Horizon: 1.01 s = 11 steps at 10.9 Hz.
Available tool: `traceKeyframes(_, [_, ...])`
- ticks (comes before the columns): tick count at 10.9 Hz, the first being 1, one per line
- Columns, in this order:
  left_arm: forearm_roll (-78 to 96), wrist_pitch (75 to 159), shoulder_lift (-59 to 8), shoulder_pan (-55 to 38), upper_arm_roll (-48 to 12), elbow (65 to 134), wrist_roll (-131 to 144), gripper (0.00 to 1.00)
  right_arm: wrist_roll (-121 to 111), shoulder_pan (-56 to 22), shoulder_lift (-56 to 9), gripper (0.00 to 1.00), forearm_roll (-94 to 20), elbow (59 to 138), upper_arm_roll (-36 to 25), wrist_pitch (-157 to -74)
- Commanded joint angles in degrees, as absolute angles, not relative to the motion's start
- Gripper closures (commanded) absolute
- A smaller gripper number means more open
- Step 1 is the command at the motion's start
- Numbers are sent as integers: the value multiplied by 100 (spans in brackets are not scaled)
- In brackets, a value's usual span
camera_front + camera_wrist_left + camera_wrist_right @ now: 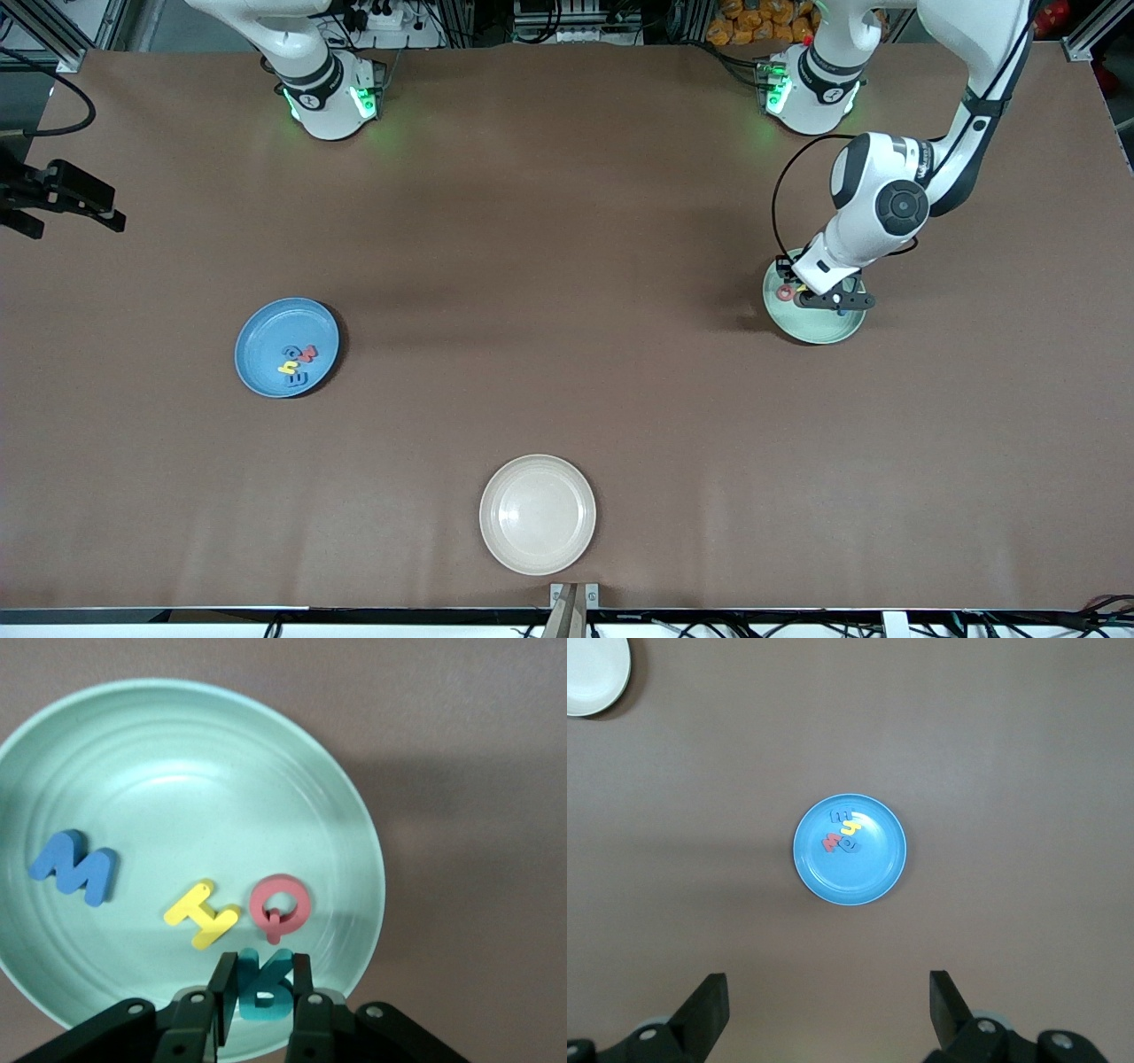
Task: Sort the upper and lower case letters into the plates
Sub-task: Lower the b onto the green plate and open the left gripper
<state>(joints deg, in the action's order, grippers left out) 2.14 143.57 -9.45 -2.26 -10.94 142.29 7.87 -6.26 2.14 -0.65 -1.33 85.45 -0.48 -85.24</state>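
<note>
Left wrist view shows my left claw (258, 985) squeezed tight on a teal letter (262, 985), low over the green plate (354, 806). A blue M (74, 867), a yellow I (202, 914) and a red Q (279, 904) already lie in that plate. The teal one hangs just beside the Q and near the plate's rim. I think I should let go softly, straight down, so it does not bump the Q or hop over the rim. Then I should lift straight up. My right claw (828, 1005) waits wide open, high over the blue plate (257, 354), which holds four small letters (296, 362). On the desk (567, 221), lots of bare room lies between the green plate and the white plate (500, 540).
</note>
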Motion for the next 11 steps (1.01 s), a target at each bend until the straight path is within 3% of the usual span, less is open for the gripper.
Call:
traceKeyframes(1, [272, 14379, -730, -194, -1107, 14563, 615, 82, -712, 272, -79, 0, -211, 8517, -18, -8490])
traceKeyframes(5, [272, 14379, -738, -123, -1090, 14660, 502, 81, -712, 272, -79, 0, -211, 8508, -18, -8481])
traceKeyframes(6, [272, 14379, -747, -45, -1090, 14643, 501, 64, -712, 272, -79, 0, -211, 8508, -18, -8499])
traceKeyframes(7, [272, 14379, -747, -44, -1090, 14634, 501, 1, -712, 264, -79, 0, -211, 8508, -18, -8508])
traceKeyframes(11, [290, 14379, -774, -105, -1090, 14432, 562, 0, -712, 255, -79, 0, -202, 8508, -18, -8613])
